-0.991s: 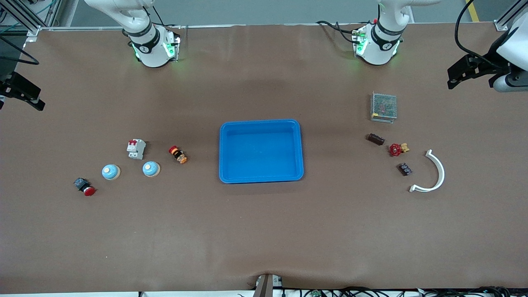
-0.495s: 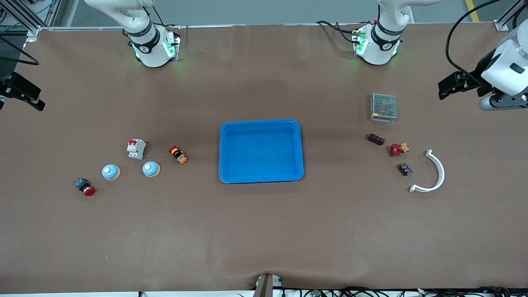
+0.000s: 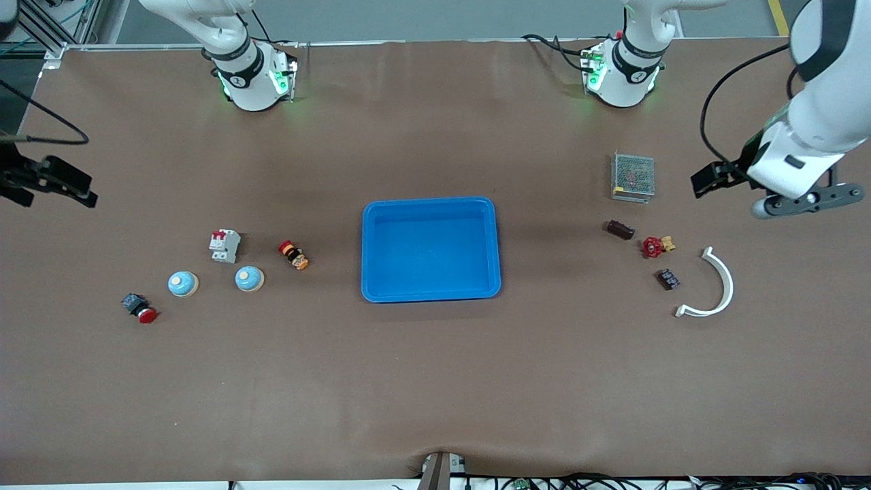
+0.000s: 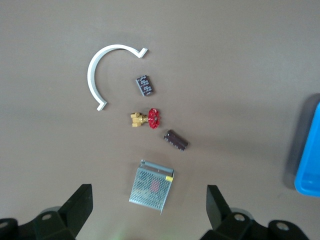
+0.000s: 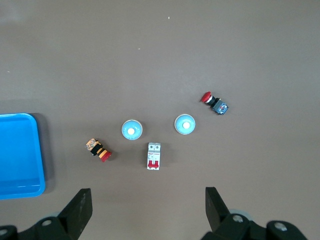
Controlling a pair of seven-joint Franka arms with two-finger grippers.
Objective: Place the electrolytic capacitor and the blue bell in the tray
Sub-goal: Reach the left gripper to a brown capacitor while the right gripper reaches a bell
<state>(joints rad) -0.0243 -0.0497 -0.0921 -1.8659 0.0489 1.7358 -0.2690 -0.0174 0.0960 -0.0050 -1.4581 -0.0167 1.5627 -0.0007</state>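
The blue tray (image 3: 430, 204) lies at the table's middle. Two blue bells (image 3: 249, 278) (image 3: 182, 284) stand toward the right arm's end and also show in the right wrist view (image 5: 132, 129) (image 5: 184, 124). The electrolytic capacitor (image 3: 620, 229), a dark brown cylinder, lies toward the left arm's end, just nearer the front camera than the mesh box; it also shows in the left wrist view (image 4: 176, 140). My left gripper (image 3: 709, 182) (image 4: 148, 200) is open and empty, high up beside the mesh box. My right gripper (image 3: 71, 190) (image 5: 148, 200) is open and empty, high over the right arm's end.
Near the capacitor lie a grey mesh box (image 3: 633, 177), a red valve (image 3: 653, 246), a small black part (image 3: 667, 279) and a white curved piece (image 3: 718, 289). Near the bells lie a circuit breaker (image 3: 224, 246), an orange-and-red button (image 3: 293, 255) and a red emergency button (image 3: 139, 308).
My left arm has swung in over the table toward the mesh box and the capacitor group. My right gripper has shifted slightly inward over the table. No object moved.
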